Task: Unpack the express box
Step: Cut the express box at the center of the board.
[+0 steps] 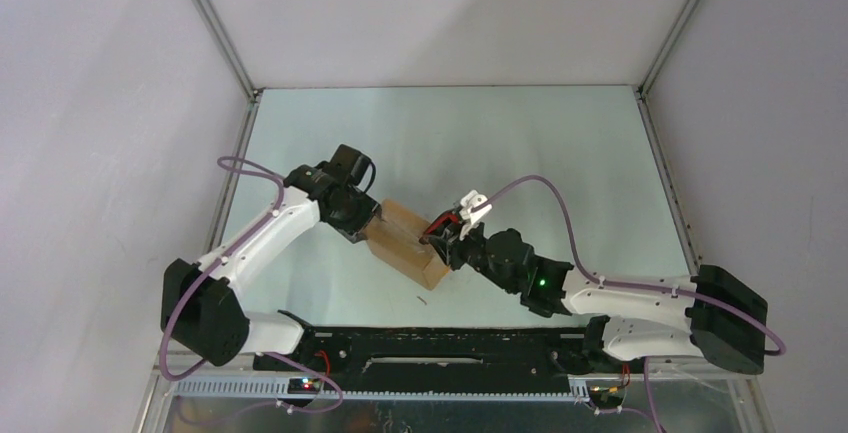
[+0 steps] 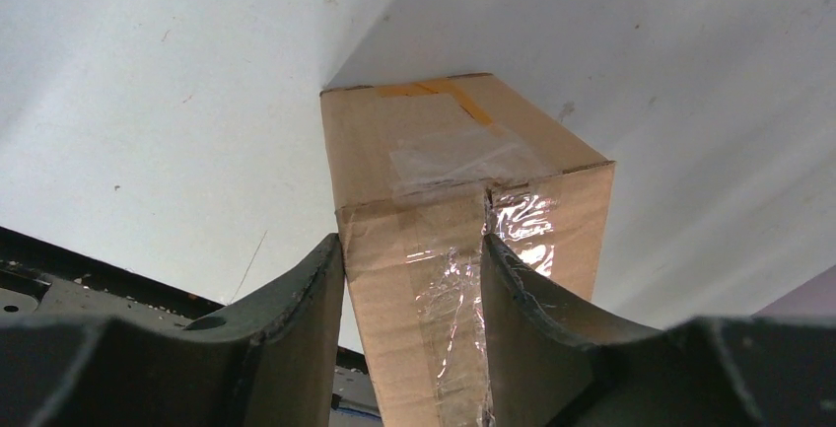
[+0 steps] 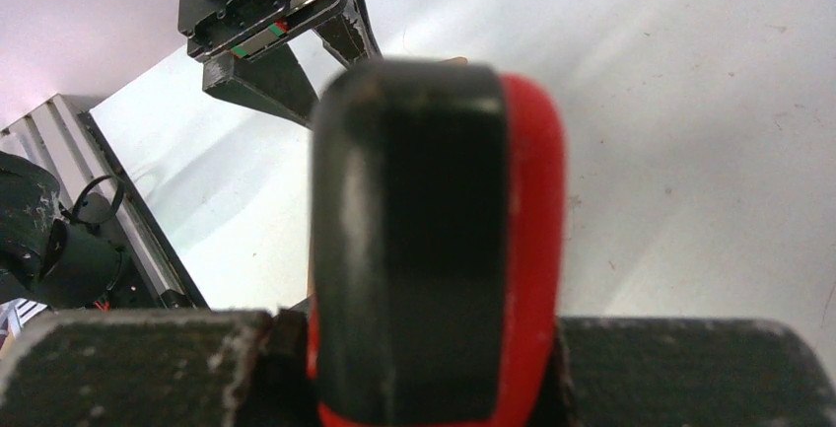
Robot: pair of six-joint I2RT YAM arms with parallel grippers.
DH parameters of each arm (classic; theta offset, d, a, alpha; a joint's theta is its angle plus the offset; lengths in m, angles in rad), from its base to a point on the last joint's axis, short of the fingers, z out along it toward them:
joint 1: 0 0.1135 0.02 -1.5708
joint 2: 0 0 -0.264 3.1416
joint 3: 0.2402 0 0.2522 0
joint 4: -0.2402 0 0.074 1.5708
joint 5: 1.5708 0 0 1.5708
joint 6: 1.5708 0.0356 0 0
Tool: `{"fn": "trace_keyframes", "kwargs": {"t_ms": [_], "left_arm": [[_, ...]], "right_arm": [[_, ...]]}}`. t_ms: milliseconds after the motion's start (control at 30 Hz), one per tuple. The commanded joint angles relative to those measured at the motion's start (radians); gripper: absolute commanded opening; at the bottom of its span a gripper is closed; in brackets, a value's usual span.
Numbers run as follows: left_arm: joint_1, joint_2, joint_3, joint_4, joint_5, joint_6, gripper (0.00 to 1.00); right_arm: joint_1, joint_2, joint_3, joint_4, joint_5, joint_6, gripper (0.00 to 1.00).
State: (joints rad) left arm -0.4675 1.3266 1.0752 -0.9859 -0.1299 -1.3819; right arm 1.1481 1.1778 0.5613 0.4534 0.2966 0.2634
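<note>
Express box [image 1: 408, 243]: brown carton lying on its side near the middle of the table [image 1: 450, 133], set diagonally between the 2 grippers.
Seal: clear tape [image 2: 453, 289] runs down the end face and over onto the top, and looks slit along the seam where the left wrist view shows it. A short strip of orange tape [image 2: 449, 92] sits at the far edge. Flaps shut.
Left gripper [image 2: 412, 246]: its 2 fingers [image 2: 296, 319] are clamped on the far-left end of the box, 1 on a side face and 1 at the seam in the middle of the taped face, bracing it.
Right gripper [image 1: 440, 243]: closed tight around a red-and-black utility knife [image 3: 434, 230], at the near-right end of the box.
Blade: hidden. The knife body fills the right wrist view, so I cannot tell whether the blade is out or touching the tape.
Step in hand: judged to be the cutting of the seal, 1 arm holding and the other bringing the knife to the carton.
Progress: early, nothing opened or taken out.
Next move calls for: tip on the tape seam, a shallow straight draw along it, a firm left grip so the box does not twist.
Nearby: a small brown sliver [image 1: 423, 300] on the table just in front of the box.
</note>
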Motion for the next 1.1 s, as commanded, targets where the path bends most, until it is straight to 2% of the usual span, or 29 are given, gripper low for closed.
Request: {"fn": "trace_keyframes", "kwargs": {"t_ms": [0,1067], "left_arm": [[0.067,-0.023,-0.032,-0.026,-0.250,-0.009,0.00],[0.099,-0.046,-0.061,-0.031,-0.247,-0.021,0.00]], "right_arm": [[0.000,-0.060,-0.033,0.001,0.075,-0.009,0.00],[0.003,-0.130,-0.154,0.108,0.051,-0.031,0.00]]}}
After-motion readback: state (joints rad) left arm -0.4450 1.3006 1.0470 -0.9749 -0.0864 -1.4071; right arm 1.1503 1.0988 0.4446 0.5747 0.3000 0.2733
